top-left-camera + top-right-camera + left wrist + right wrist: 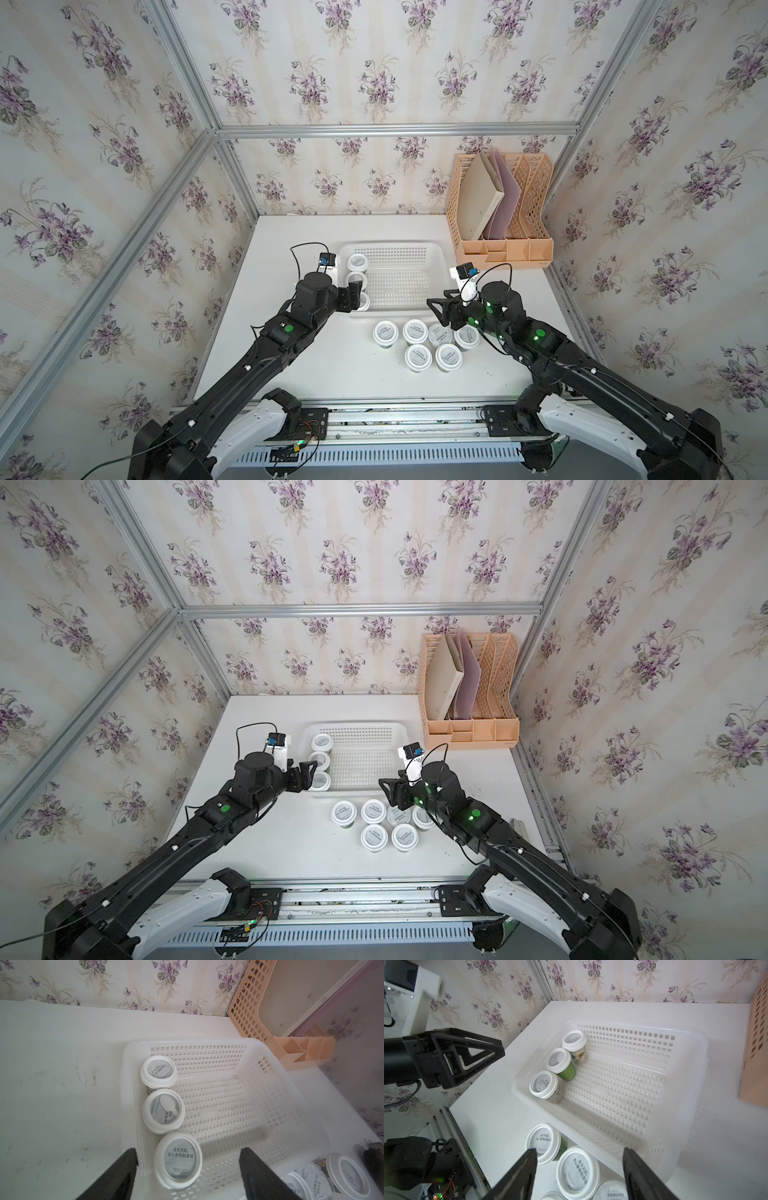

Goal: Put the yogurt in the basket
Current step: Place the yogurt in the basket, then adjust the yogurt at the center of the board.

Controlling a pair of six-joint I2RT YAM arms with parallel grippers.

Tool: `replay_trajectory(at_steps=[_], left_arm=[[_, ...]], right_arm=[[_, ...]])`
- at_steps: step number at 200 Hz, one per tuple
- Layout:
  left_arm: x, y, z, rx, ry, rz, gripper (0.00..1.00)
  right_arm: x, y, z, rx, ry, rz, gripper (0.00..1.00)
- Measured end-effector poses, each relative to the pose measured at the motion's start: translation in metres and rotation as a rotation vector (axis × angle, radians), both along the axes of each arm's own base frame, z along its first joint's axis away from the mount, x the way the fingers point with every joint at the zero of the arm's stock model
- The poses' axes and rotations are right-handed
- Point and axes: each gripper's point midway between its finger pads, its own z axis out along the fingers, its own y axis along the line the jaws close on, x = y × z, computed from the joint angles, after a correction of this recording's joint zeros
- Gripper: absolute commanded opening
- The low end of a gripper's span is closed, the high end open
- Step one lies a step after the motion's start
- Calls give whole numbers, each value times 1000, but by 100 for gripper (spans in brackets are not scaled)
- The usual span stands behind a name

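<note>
The white perforated basket (399,282) (365,758) stands at mid-table. Three yogurt cups stand in a row along its left wall: far (159,1071), middle (164,1110) and near (178,1160). My left gripper (355,297) (189,1154) hangs open above the near cup, with a gap between each finger and the lid. Several more yogurt cups (419,356) (374,837) cluster on the table before the basket's front wall. My right gripper (436,313) (579,1152) is open above that cluster, over one cup (577,1169), and holds nothing.
A peach-orange file rack (498,208) holding folders stands at the back right, next to the basket's far right corner. Papered walls with aluminium posts (237,178) close in the white table (291,365). The arms' base rail (374,419) runs along the front edge.
</note>
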Motion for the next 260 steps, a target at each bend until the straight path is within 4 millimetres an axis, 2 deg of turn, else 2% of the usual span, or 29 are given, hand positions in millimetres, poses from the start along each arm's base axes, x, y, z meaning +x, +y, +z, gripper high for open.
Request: replay_trajectory(at_steps=[24,56,83,107,134,180,226,260], left_arm=[[-13,13,3,-45,-103,29,83],[-27,36,7,-75,-216,106,83],[-30,51,16,-91,-285,169,83],[-29,60,8,-71,-276,214,83],[-26,68,3,-57,-265,254,84],[-27,77,0,-68,-265,288,84],[-27,86,2,-87,-273,319,84],[-27,88,-3,-93,-256,321,84]], right_arm=[[-9,17,3,-55,43,22,70],[-24,55,4,-149,78,82,69],[-26,83,-12,-248,116,103,69],[-28,101,-35,-330,152,115,72],[-31,111,-54,-391,175,126,76],[-30,125,-74,-448,206,131,80],[-31,131,-100,-515,247,144,80],[-31,135,-110,-541,266,150,82]])
